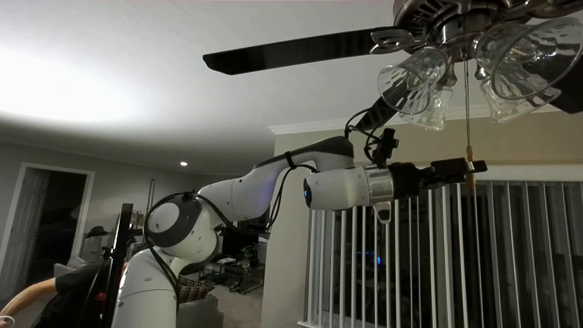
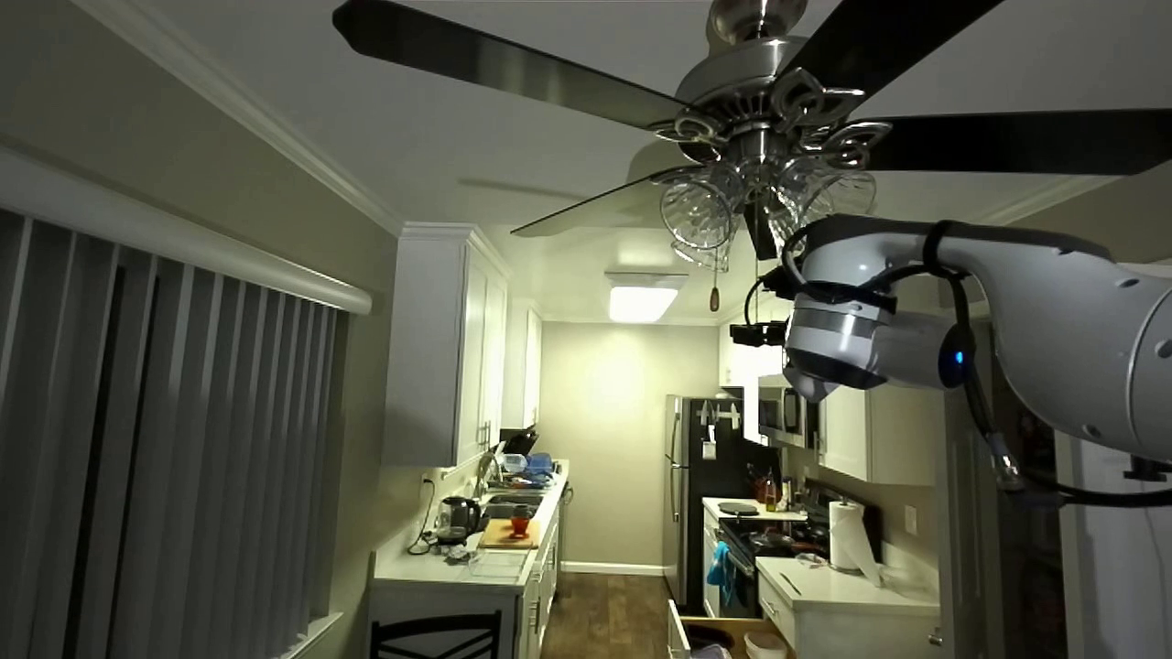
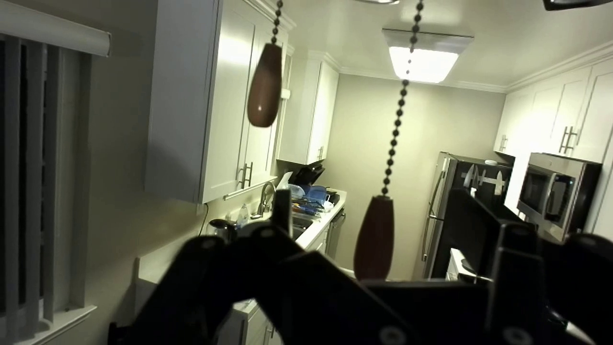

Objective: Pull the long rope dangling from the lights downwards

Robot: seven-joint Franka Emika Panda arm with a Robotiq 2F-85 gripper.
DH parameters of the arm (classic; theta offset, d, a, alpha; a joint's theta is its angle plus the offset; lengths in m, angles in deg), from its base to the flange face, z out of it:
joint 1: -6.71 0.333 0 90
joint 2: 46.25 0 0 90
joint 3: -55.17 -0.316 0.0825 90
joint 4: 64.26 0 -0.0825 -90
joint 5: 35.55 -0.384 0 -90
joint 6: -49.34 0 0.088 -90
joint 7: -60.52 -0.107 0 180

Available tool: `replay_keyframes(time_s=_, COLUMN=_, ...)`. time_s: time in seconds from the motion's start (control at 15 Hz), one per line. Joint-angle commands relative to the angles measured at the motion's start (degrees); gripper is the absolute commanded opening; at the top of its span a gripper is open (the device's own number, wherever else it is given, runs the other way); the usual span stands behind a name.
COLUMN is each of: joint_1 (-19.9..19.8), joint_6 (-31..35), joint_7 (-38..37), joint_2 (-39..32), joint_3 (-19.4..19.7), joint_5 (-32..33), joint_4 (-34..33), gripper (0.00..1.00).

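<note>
- The lights: clear, wavy glass, at two o'clock in an exterior view.
- The end effector: fingers stand apart.
- The long rope: thin beaded chain below the lights, nearly vertical, pointing to six o'clock.
- Its knob: brown, tapered, seen between these fingers.

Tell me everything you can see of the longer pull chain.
A string of dark, metallic beads, the longer pull chain hangs below the lights and ends in a tapered reddish-brown knob, perhaps wood. In the wrist view the knob shows between the jaws of the open gripper, its bottom hidden; contact is unclear.
</note>
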Motion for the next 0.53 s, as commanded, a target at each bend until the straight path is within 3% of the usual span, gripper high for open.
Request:
replay_keyframes(time_s=0.0, joint_1=3.7, joint_6=-0.2, joint_7=1.5, joint_2=1.2, joint_3=2.6, joint_5=1.7, joint_4=1.7, gripper=0.53)
replay_keyframes(time_s=0.47, joint_1=6.1, joint_6=-0.2, joint_7=0.3, joint_2=1.2, joint_3=4.6, joint_5=4.9, joint_4=3.8, gripper=0.07)
